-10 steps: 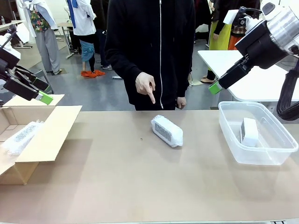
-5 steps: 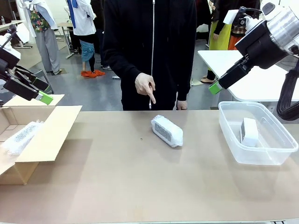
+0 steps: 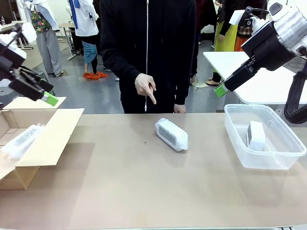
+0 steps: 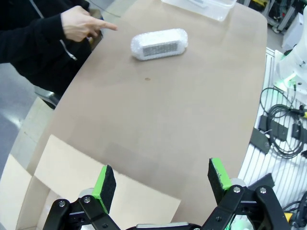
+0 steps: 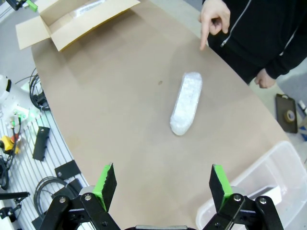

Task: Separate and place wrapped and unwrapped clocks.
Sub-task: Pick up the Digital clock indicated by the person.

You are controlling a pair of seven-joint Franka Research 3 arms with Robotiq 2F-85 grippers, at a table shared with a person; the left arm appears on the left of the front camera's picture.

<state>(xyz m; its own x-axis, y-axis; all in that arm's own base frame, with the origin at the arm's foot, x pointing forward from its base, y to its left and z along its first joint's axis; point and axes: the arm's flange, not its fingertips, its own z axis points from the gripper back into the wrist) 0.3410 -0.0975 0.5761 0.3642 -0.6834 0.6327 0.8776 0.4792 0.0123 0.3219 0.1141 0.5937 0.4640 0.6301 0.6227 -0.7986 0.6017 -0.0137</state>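
Note:
A bubble-wrapped clock (image 3: 171, 134) (image 4: 159, 44) (image 5: 186, 103) lies in the middle of the table. The person's hand (image 3: 145, 87) (image 5: 214, 17) points down toward it from the far side. Another wrapped clock (image 3: 21, 140) rests inside the open cardboard box (image 3: 48, 139) at the left. The bare white unwrapped clock (image 3: 256, 135) sits in the clear plastic tub (image 3: 288, 158) at the right. My left gripper (image 3: 45, 96) (image 4: 163, 175) hovers open above the box's far corner. My right gripper (image 3: 221, 88) (image 5: 162, 179) hangs open high above the tub's far left side. Neither holds anything.
The box's flap (image 4: 72, 167) sticks out over the table beneath my left gripper. A white table (image 3: 268, 81) stands behind the tub, and people move about farther back. Cables (image 4: 280, 129) and gear lie off the table's near edge.
The person and the pointing hand have shifted a little to the left. My left gripper has edged slightly right. The right arm and the clocks have stayed put.

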